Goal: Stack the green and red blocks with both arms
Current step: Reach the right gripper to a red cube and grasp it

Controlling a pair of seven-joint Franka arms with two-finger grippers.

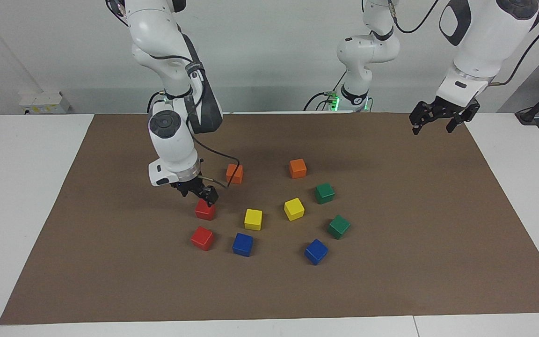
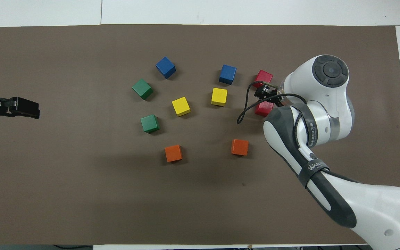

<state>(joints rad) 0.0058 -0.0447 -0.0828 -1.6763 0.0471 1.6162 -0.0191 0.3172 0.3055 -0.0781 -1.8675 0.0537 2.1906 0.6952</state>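
Two red blocks lie toward the right arm's end of the mat. My right gripper is low, right over the red block nearer the robots, but still a little above its top; in the overhead view this gripper hides part of that block. The other red block lies free, a little farther from the robots. Two green blocks lie apart toward the left arm's end, also in the overhead view. My left gripper waits open and empty, raised over the mat's edge.
Two orange cubes lie nearest the robots. Two yellow cubes sit between the reds and greens. Two blue cubes lie farthest out. All rest on a brown mat.
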